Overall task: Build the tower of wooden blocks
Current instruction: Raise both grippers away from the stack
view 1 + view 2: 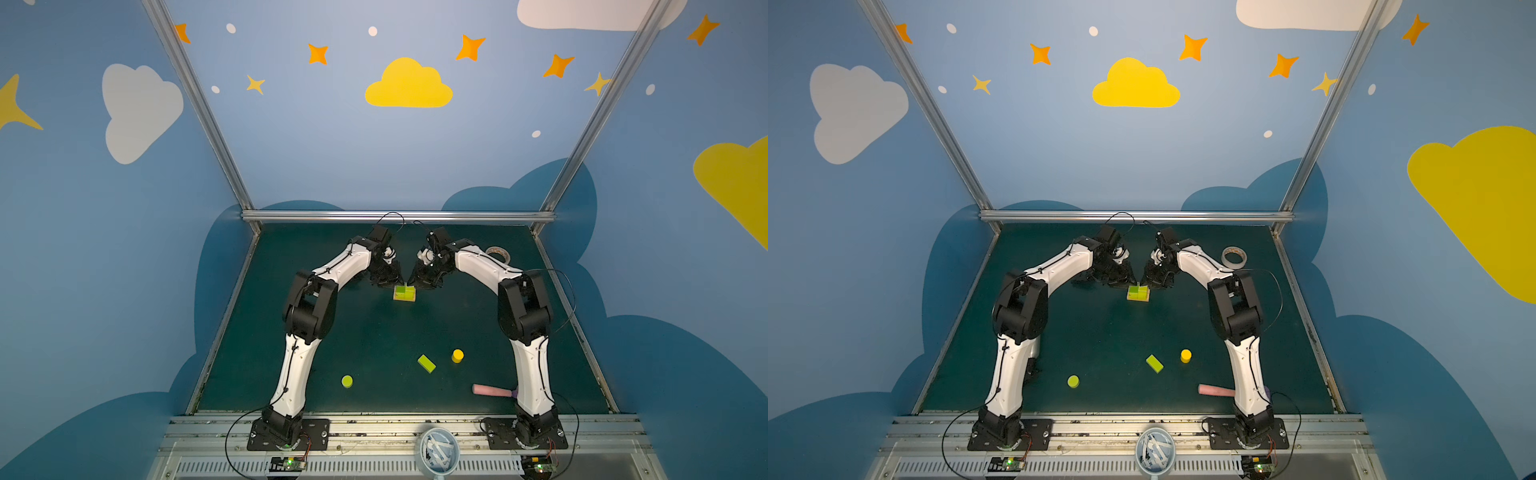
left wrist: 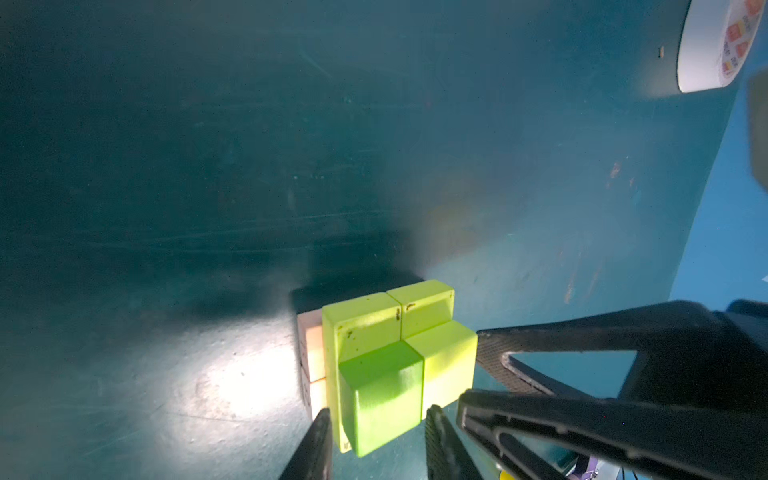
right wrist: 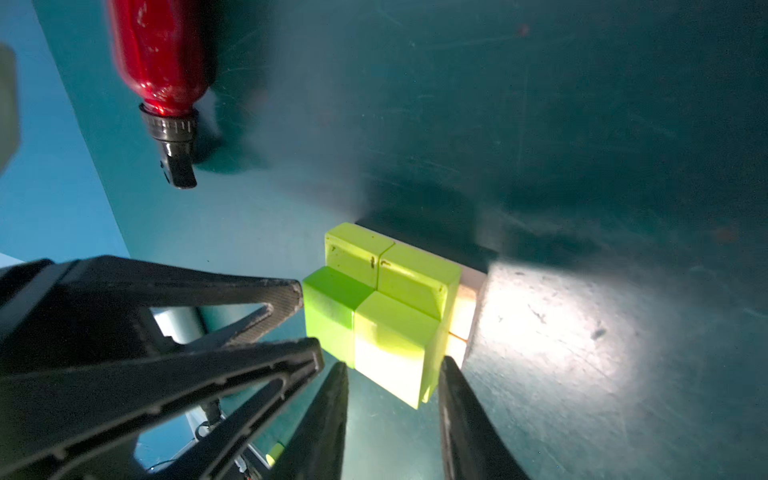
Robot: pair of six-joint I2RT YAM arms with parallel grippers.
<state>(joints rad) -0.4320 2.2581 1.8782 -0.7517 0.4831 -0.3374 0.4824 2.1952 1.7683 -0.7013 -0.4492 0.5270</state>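
Both top views: a pale-blue bowl (image 1: pixel 438 453) sits at the near rail; beyond it on the green table (image 1: pixel 374 332) lie a lime cylinder (image 1: pixel 347 381), a lime bar (image 1: pixel 427 363) and a yellow cylinder (image 1: pixel 457 355), all well apart from the tower (image 1: pixel 404 293), which stands farther back at mid-table. Left wrist view: the left pincer (image 2: pixel 380 411) stands apart, its fingers (image 2: pixel 322 440) either side of the darker green cube (image 2: pixel 380 395), which rests on lime bars (image 2: pixel 361 320) laid over tan bars (image 2: pixel 312 353). Right wrist view: the right pincer (image 3: pixel 395 363) is likewise apart, astride the paler cube (image 3: pixel 390 332), which touches the darker one.
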